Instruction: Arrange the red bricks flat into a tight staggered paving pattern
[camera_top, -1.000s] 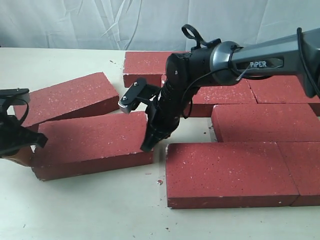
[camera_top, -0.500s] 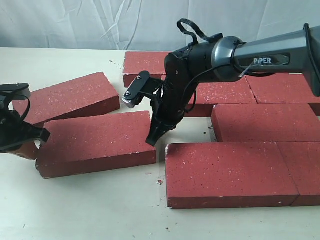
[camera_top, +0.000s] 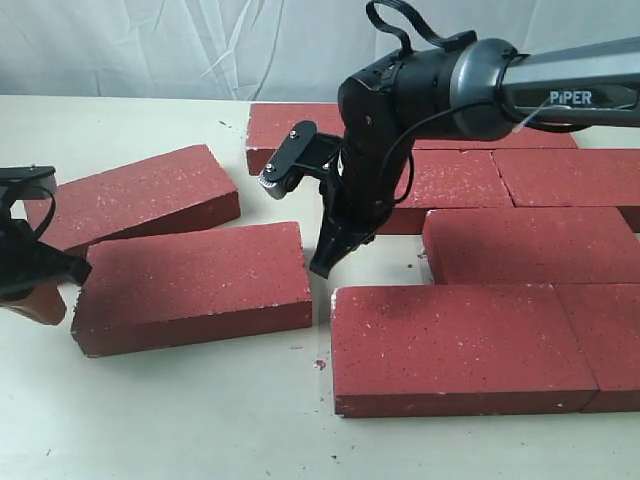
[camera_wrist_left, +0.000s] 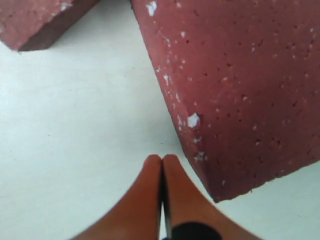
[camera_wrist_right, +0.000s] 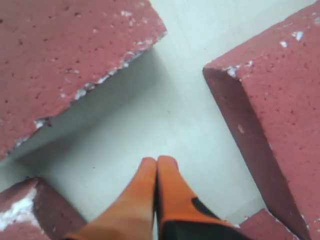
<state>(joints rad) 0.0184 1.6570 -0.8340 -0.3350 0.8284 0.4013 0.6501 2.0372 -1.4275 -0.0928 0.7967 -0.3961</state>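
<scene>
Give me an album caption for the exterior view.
Shut right gripper points down beside a loose, rough dark-red rectangular paving brick.

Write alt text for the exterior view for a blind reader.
The right end effector, shut, points down at the gap between a loose red brick and the laid red bricks on the right. The left end effector sits at the loose brick's far left end; another brick lies askew behind.

The pale table (camera_top: 200, 430) bears several red bricks (camera_top: 460, 345).
</scene>
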